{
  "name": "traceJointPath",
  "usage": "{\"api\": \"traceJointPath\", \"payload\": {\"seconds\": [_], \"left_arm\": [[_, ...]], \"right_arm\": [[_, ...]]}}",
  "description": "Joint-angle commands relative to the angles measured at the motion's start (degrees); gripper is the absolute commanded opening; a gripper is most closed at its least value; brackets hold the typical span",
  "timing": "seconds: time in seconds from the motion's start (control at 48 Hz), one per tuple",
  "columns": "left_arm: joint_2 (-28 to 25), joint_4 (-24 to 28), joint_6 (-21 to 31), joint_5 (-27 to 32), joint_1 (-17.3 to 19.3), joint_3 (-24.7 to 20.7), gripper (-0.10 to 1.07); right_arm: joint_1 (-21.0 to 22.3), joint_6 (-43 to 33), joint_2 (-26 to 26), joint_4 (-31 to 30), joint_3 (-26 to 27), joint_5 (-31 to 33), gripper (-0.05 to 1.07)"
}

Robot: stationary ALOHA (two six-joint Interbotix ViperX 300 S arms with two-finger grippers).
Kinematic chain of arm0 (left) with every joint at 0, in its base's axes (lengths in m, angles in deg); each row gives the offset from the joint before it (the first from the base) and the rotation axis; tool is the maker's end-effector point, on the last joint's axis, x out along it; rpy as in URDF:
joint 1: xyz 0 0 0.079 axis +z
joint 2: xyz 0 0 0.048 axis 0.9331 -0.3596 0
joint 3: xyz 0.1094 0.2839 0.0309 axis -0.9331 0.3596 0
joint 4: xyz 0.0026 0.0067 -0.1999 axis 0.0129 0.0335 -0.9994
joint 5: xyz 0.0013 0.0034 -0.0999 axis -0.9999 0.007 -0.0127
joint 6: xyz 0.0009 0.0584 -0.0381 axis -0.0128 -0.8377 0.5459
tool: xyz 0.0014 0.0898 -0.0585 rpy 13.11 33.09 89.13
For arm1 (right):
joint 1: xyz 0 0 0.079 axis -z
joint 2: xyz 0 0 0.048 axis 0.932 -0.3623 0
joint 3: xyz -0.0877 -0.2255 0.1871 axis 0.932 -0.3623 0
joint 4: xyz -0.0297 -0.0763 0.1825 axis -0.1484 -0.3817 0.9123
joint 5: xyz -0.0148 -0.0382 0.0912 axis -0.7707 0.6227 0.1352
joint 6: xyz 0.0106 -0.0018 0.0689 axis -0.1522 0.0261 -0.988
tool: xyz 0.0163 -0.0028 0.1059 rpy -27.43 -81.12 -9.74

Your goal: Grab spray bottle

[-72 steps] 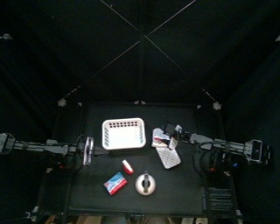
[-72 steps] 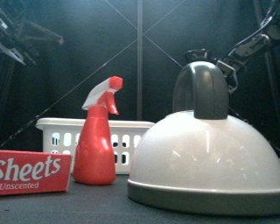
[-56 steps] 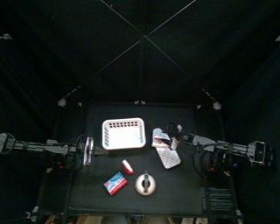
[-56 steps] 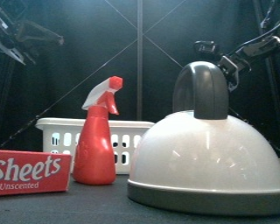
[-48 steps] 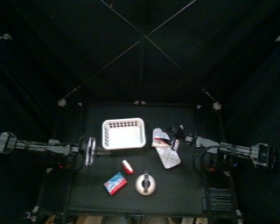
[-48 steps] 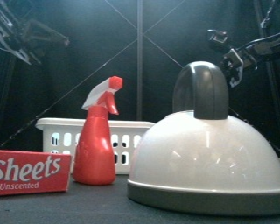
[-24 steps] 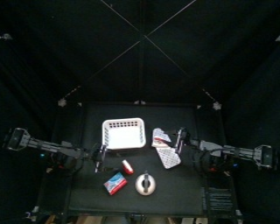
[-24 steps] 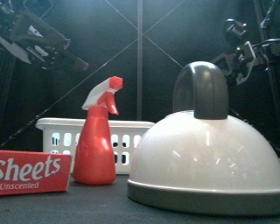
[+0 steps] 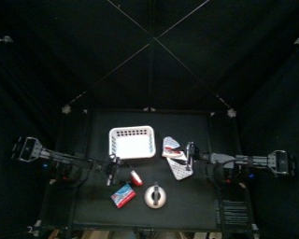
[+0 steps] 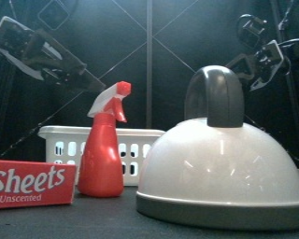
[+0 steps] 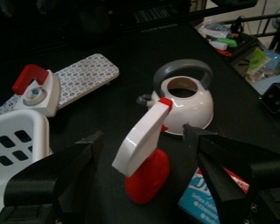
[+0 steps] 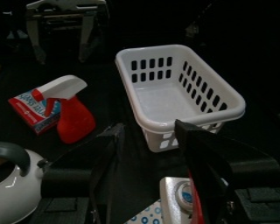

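Observation:
The spray bottle (image 10: 104,149) is red with a white trigger head and stands upright in front of the white basket (image 10: 63,141). In the top view it (image 9: 135,177) stands just below the basket. My left gripper (image 10: 79,73) is open and hangs above and left of the bottle's head. In the left wrist view the bottle (image 11: 147,154) shows between the open jaws, still below them. My right gripper (image 9: 190,153) is open and empty, high at the right (image 10: 258,54), over the iron and the patterned flat item right of the basket.
A white kettle (image 10: 220,173) with a black handle stands large at the front right. A red "Sheets" box (image 10: 30,183) lies at the front left. A grey patterned flat item (image 9: 179,167) and a small red and white toy iron (image 9: 175,147) lie right of the basket.
My left arm has swung in from the left and come down toward the bottle's head. My right arm has risen and drawn slightly away from the basket.

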Motion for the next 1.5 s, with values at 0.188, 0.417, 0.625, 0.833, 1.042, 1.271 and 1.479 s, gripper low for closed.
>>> {"api": "traceJointPath", "payload": {"seconds": [0.188, 0.417, 0.625, 0.833, 1.042, 1.271, 1.479], "left_arm": [[-6.68, 1.32, -0.09, -1.85, 0.97, -4.04, 1.03], [-12.3, 1.58, 0.0, -1.85, 0.7, -5.98, 1.03], [-14.94, 1.58, 0.0, -1.85, 0.88, -6.77, 1.03], [-15.38, 1.58, 0.0, -1.49, 0.7, -6.59, 1.03], [-15.47, 2.2, -0.09, -1.49, 0.62, -6.77, 1.03], [-16.7, 3.69, -0.09, -1.49, 0.62, -7.12, 1.03], [-17.84, 4.75, -0.09, -1.49, 0.62, -8.0, 1.0]], "right_arm": [[-0.44, 0.0, 0.09, -2.11, 0.88, -0.53, 0.85], [-1.14, 0.0, -0.09, -2.29, 0.35, -0.53, 0.85], [-1.14, 0.0, -0.18, -2.29, 0.26, -0.53, 0.85], [-1.14, 0.0, -0.35, -2.2, 0.26, -0.53, 0.85], [-1.05, -0.09, -0.35, -2.2, 0.09, -0.53, 0.85], [-1.05, -0.09, -0.35, -2.2, 0.09, -0.53, 0.85], [-1.05, -0.09, -0.35, -2.2, 0.09, -0.53, 0.85]]}}
